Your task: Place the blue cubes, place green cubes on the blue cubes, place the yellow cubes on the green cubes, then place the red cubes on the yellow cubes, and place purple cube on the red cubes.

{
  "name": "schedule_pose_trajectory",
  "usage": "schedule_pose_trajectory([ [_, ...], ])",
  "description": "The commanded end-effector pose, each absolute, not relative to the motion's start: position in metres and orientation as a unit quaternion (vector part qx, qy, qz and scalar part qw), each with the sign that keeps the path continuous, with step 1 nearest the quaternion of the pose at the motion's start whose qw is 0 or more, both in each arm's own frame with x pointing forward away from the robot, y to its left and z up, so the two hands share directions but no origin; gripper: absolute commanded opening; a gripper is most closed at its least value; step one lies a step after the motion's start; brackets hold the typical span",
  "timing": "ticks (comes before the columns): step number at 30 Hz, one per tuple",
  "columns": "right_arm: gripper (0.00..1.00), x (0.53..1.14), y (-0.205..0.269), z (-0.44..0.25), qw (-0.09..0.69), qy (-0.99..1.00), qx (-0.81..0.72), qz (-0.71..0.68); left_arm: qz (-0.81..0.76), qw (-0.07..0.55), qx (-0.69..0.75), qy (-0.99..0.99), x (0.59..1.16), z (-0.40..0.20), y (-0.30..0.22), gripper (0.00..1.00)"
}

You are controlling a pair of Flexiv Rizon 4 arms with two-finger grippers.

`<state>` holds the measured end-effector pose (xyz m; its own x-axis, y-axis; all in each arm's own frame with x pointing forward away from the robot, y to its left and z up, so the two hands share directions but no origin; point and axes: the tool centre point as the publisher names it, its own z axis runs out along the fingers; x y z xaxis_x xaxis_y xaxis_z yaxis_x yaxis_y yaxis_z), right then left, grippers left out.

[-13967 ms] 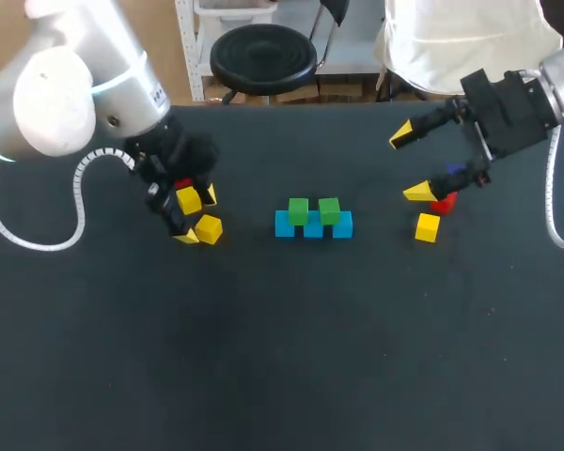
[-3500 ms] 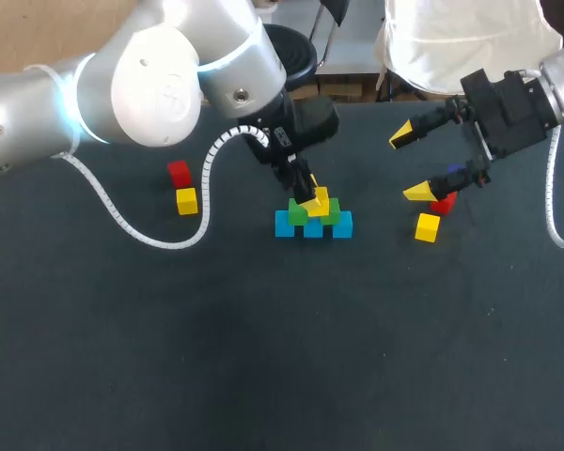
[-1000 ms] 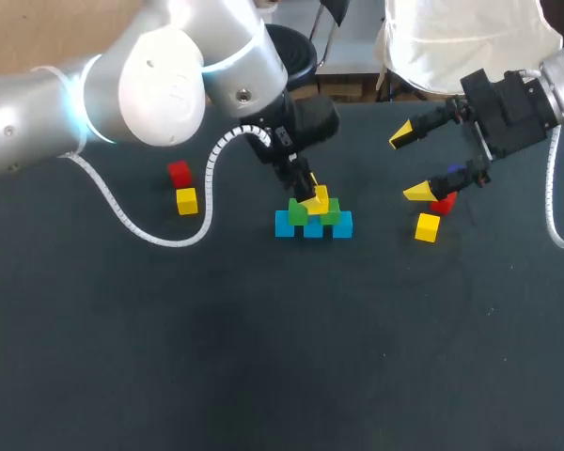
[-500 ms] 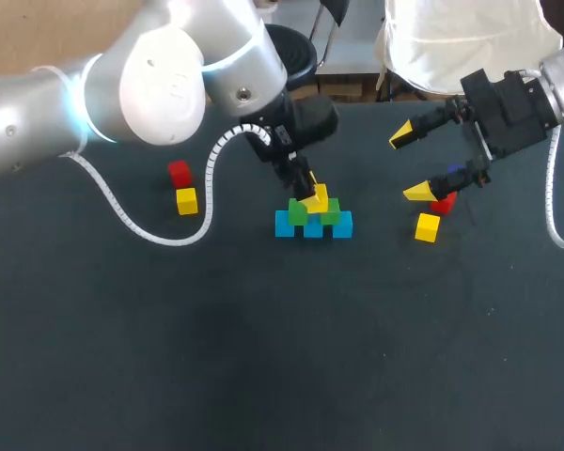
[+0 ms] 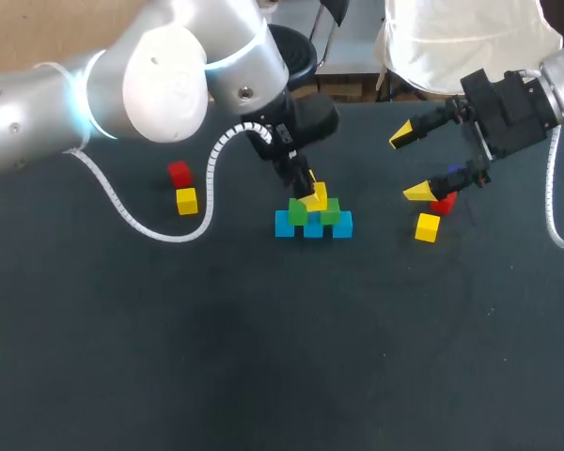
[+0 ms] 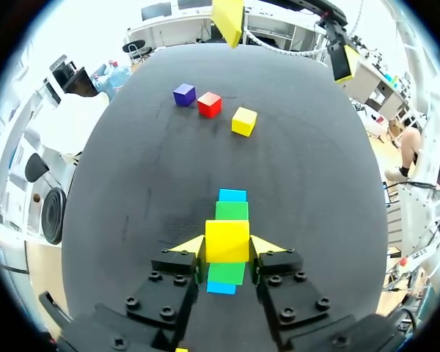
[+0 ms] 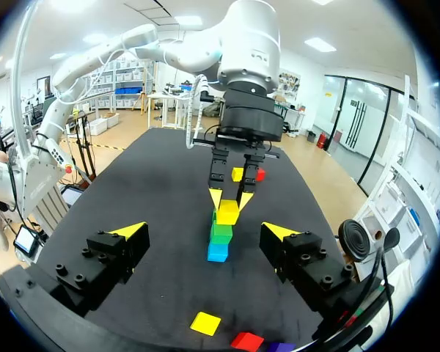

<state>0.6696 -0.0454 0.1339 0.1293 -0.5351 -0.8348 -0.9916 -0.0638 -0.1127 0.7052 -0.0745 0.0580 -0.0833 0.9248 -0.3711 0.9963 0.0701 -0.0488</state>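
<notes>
Head view, centre of frame, slightly above the middle: a row of three blue cubes point(image 5: 284, 225) lies on the dark table point(image 5: 263, 357). Two green cubes point(image 5: 297, 211) sit on top of the row.

Left arm enters from the upper left and reaches to the stack. Left gripper point(image 5: 310, 194) points down over the green cubes, its jaws clamped on the held yellow cube point(image 5: 317, 198). Left wrist view confirms this, with one yellow tip against each side of the cube. The cube is centred over the two green cubes. Right wrist view shows its underside at the green tops; actual contact cannot be told.

Right arm enters from the upper right. Right gripper point(image 5: 411, 164) hangs above the table in the upper right of the frame, jaws wide apart, nothing between them.

Loose cubes, right side: the right yellow cube point(image 5: 428, 227) lies on the table just below the lower fingertip. The right red cube point(image 5: 441, 204) is just above it, partly covered by the fingertip. The purple cube point(image 5: 454, 171) is beyond the red one, mostly hidden behind the gripper.

Loose cubes, left side: the left red cube point(image 5: 179, 173) and the left yellow cube point(image 5: 186, 200) lie close together, red above yellow, well apart from the stack.
</notes>
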Motion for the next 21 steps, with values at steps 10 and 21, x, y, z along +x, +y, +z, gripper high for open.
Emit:
schedule_pose_trajectory([
  [10, 1.00, 0.6697, -0.0455, 0.1341, 0.363, 0.580, -0.658, 0.314, -0.153, 0.116, 0.663, 0.724, 0.7041, 0.0556, -0.0731, 0.12],
  [21, 1.00, 0.6697, -0.0455, 0.1341, 0.363, 0.580, -0.658, 0.314, -0.148, 0.113, 0.665, 0.724, 0.7044, 0.0572, -0.0749, 0.49],
])
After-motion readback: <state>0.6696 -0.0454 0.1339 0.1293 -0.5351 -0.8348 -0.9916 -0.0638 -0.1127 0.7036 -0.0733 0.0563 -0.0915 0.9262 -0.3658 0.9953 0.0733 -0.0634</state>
